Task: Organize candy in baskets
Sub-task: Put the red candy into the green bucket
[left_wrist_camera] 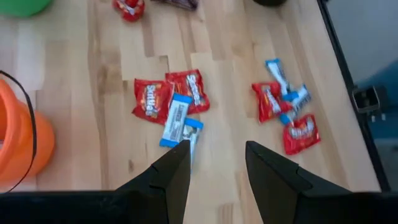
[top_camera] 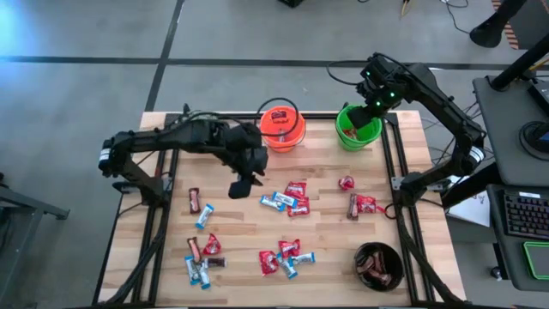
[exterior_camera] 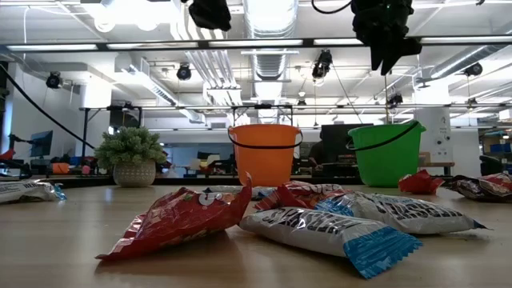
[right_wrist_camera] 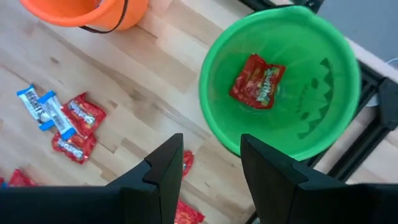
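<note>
High view: my left end effector hangs mid-frame above the desk, fingers parted, holding nothing, just left of a blue-and-white and red candy cluster. My right end effector sits over the green pail at upper right, fingers apart and empty; one red candy packet lies in the pail's bottom. Orange pail upper centre, black bowl lower right with dark brown candies. More candy scattered along the lower part of the frame.

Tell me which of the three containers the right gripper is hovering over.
The bright green plastic pail at the table's back right, with the right gripper open above it; one red-wrapped candy lies inside. The orange pail and black bowl stand apart.
</note>
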`<state>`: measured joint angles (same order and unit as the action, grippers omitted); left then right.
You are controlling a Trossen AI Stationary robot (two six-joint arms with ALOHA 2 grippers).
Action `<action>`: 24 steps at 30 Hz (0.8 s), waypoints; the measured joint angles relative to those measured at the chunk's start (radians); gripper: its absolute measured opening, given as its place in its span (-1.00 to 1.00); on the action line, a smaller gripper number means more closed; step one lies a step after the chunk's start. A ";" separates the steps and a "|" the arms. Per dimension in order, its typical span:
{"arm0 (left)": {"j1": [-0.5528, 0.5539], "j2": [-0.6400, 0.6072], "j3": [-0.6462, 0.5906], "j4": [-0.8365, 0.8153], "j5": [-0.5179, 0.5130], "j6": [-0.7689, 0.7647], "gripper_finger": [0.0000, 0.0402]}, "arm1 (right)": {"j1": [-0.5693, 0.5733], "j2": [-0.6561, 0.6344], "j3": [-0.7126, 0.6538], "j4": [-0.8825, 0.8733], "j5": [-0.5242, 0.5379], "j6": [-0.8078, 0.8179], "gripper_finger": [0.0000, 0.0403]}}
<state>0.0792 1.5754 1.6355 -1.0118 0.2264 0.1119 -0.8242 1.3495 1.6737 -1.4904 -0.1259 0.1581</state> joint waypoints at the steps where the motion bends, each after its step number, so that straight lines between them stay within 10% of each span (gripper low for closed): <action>1: 0.000 0.006 -0.002 0.020 0.000 -0.020 -0.32 | 0.000 -0.002 0.000 0.000 0.004 -0.006 -0.25; 24: -0.146 0.373 0.219 -0.042 -0.039 -0.114 -0.02 | -0.001 -0.046 0.000 -0.042 0.051 -0.154 -0.25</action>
<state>-0.0669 1.9486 1.8541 -1.0540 0.1870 -0.0025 -0.8249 1.3034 1.6737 -1.5326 -0.0749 0.0038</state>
